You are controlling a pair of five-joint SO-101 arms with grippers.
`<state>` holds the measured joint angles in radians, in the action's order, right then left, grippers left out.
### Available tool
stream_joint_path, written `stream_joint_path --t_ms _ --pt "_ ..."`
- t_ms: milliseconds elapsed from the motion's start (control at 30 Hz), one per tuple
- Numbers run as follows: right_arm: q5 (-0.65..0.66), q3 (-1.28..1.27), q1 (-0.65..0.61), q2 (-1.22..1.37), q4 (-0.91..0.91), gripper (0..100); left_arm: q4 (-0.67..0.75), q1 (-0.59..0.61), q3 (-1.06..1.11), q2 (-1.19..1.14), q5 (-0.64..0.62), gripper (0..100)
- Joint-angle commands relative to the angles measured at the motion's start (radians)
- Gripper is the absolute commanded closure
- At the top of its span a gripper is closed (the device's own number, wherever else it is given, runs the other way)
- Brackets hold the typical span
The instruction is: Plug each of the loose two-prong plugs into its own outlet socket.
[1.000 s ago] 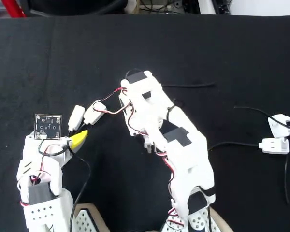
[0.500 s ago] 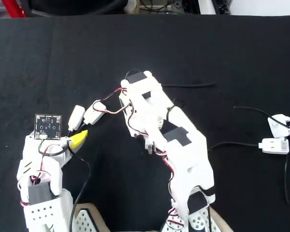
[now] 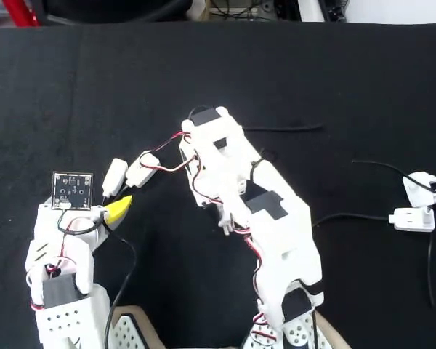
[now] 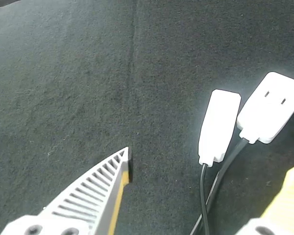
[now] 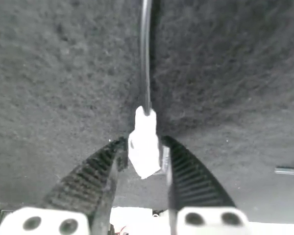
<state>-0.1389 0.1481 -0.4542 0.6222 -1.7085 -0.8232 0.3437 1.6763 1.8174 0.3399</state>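
My right gripper [image 5: 143, 149] is part open around a small white two-prong plug [image 5: 145, 126], whose black cable runs away over the cloth. From above, that gripper [image 3: 222, 217] sits under its own arm at mid-table. Two white outlet sockets [image 3: 115, 177] [image 3: 142, 169] lie side by side left of it. My left gripper [image 3: 118, 209], with its yellow fingertip, rests just in front of them. In the left wrist view it [image 4: 210, 169] stands open and holds nothing. Beyond it lie the narrow socket [image 4: 218, 125] and the slotted socket [image 4: 269, 107].
A black cloth [image 3: 312, 73] covers the table. Two more white plug pieces [image 3: 413, 218] [image 3: 421, 185] with black cables lie at the right edge. A loose black cable [image 3: 283, 129] runs behind the right arm. Red and white wires loop beside the sockets.
The right gripper's tip has crept slightly toward the front edge. The left arm and the sockets have stayed still.
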Motion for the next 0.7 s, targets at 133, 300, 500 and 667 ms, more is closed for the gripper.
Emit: stream_joint_path --t_ms 133,300,500,667 --pt "-0.005 0.071 0.015 -0.007 -0.008 91.7 -0.006 0.012 0.008 0.006 0.011 54" --pt "-0.006 0.064 0.015 -0.005 0.021 91.7 -0.006 0.013 0.008 0.006 0.011 54" --pt "-0.008 0.093 0.012 0.058 0.029 92.3 -0.006 0.013 0.008 0.006 0.011 54" --pt "-0.021 0.116 0.015 0.062 0.026 95.3 -0.006 0.013 0.008 0.006 0.011 54"
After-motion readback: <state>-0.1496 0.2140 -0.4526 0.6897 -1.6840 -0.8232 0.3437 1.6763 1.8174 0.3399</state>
